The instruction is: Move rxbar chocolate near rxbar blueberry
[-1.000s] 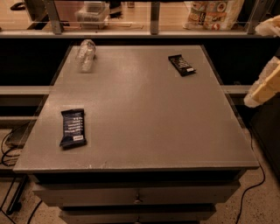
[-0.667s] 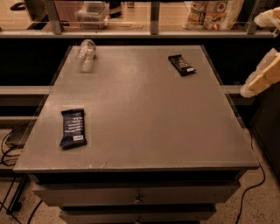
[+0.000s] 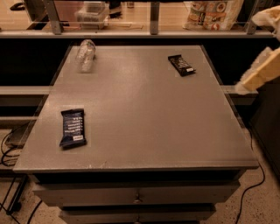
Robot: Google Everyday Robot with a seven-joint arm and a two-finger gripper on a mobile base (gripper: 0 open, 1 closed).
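The rxbar chocolate [image 3: 181, 64], a black wrapper with white lettering, lies flat near the far right corner of the grey table [image 3: 144, 109]. The rxbar blueberry [image 3: 73, 128], a navy wrapper with white text, lies near the front left. The two bars are far apart. My gripper [image 3: 250, 53] hangs off the table's right edge, above and to the right of the chocolate bar. Its cream fingers [image 3: 259, 72] stand apart and hold nothing.
A clear plastic bottle [image 3: 85, 55] lies on its side at the far left of the table. A railing with a shelf behind it carries a snack bag [image 3: 213, 14] and a plastic container [image 3: 92, 12]. Cables run on the floor to the left and right.
My gripper has edged left toward the table at the right border. The bars and the bottle have not moved.
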